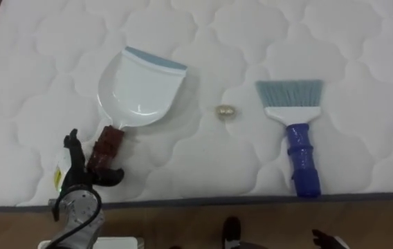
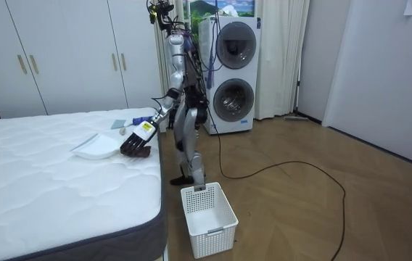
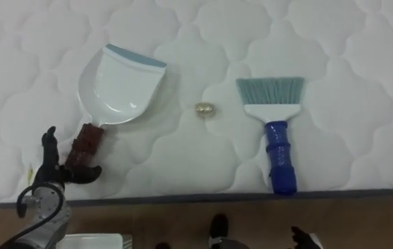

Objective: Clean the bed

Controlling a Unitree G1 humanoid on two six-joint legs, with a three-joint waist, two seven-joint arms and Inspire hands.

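A white dustpan [image 1: 141, 86] with a blue lip and a dark red handle [image 1: 106, 145] lies on the white quilted mattress [image 1: 203, 169], its handle pointing at me. My left hand [image 1: 79, 181] is at the end of that handle, fingers spread and open, thumb lying just under it. A small golden crumpled scrap [image 1: 227, 111] rests mid-bed, between the dustpan and a brush [image 1: 297, 131] with pale bristles and a blue handle. The dark tip of my right hand [image 1: 326, 240] pokes in low on the right, below the bed's edge. I stand at the bed's side, left arm stretched over it.
The mattress's grey front edge [image 1: 252, 200] runs across the bottom, with wooden floor below it. A white plastic basket [image 2: 207, 217] stands on the floor beside the bed. Two stacked washing machines [image 2: 233, 69] are behind me, wardrobes [image 2: 68, 51] beyond the bed.
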